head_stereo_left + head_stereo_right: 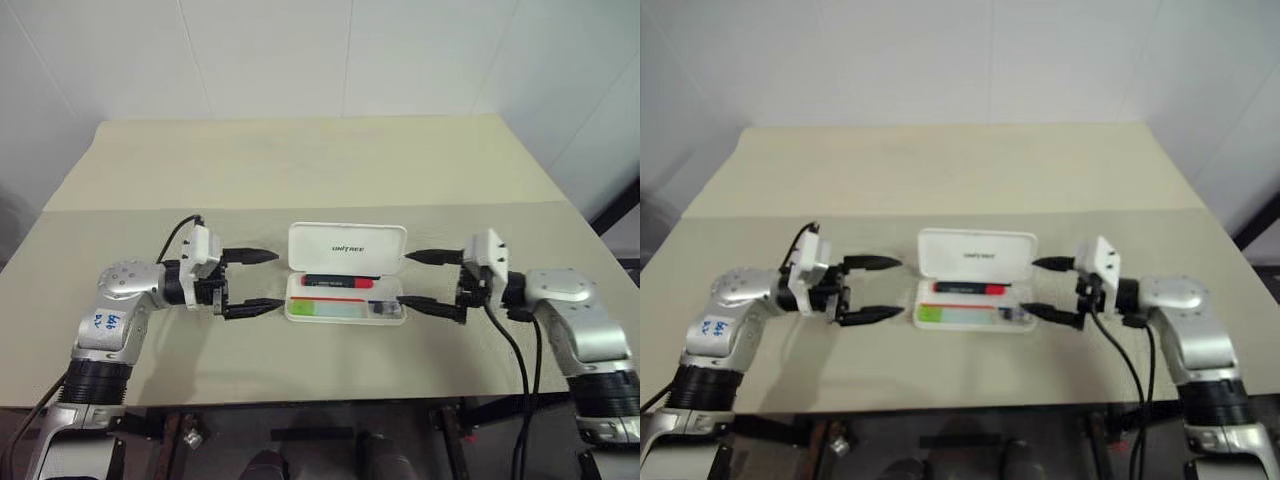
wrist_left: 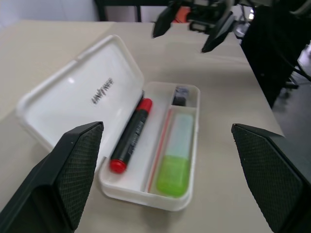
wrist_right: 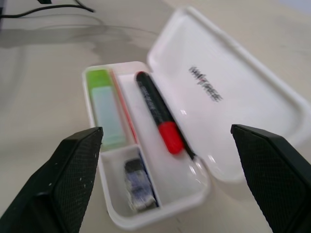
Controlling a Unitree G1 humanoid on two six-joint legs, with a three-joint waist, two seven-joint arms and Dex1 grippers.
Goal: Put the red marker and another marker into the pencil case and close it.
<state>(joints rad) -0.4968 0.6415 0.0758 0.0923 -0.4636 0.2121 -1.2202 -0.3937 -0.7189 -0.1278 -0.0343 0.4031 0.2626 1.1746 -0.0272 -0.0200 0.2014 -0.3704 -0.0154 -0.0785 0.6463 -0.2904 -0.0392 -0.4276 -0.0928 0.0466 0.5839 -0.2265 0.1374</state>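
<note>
I see the pencil case (image 1: 346, 272) lying open near the middle of the table (image 1: 300, 170), between my two grippers. Its lid (image 1: 347, 248) is tipped back away from me, showing small dark lettering on the inner face. The tray part sits toward me, split into compartments.

The red marker (image 1: 340, 282) lies in the long compartment right beside the hinge, flat and lengthwise, with its black barrel toward my left and its red cap toward my right. A light green block (image 1: 330, 309) lies in the long compartment on the near side, also flat and lengthwise, its green part at my left end and its pale body running right. A thin red divider (image 2: 158, 148) separates the two. A small grey stub (image 3: 139, 187) sits in the short compartment at the right end of the tray, just past the green block's pale end.

My left gripper (image 1: 252, 282) hovers just left of the case, pointing toward it, fingers spread wide and holding nothing. My right gripper (image 1: 428, 280) hovers just right of the case, pointing back at it, fingers likewise spread wide and empty. Neither touches the case. From the left wrist view I can see the right gripper's black fingers (image 2: 163, 23) beyond the far end of the case.
</note>
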